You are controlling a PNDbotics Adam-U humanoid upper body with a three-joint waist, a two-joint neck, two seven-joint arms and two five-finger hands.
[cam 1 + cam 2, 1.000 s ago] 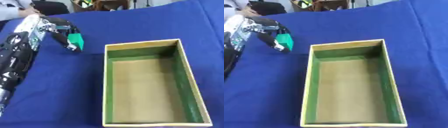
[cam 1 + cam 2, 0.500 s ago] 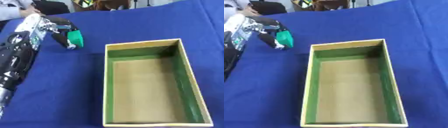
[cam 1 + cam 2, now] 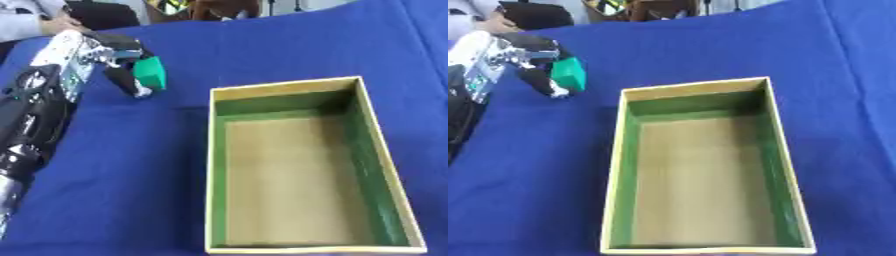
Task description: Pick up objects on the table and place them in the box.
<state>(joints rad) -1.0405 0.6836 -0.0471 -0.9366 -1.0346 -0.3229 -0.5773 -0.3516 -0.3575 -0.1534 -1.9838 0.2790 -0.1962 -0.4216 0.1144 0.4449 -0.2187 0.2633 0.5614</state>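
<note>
**Box at centre, held block to its far left**

The open box (image 3: 302, 167) sits on the surface (image 3: 131, 200), filling the middle and near right of the view, its long side running away from the robot. Nothing lies inside it. The left hand (image 3: 92, 55) reaches in from the left edge, beyond the box's far left corner. Its fingers (image 3: 122, 80) curl round a small block (image 3: 150, 72), apart from the box.

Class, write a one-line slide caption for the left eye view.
Left hand holds a green block above the blue cloth, beside an empty box.
</note>
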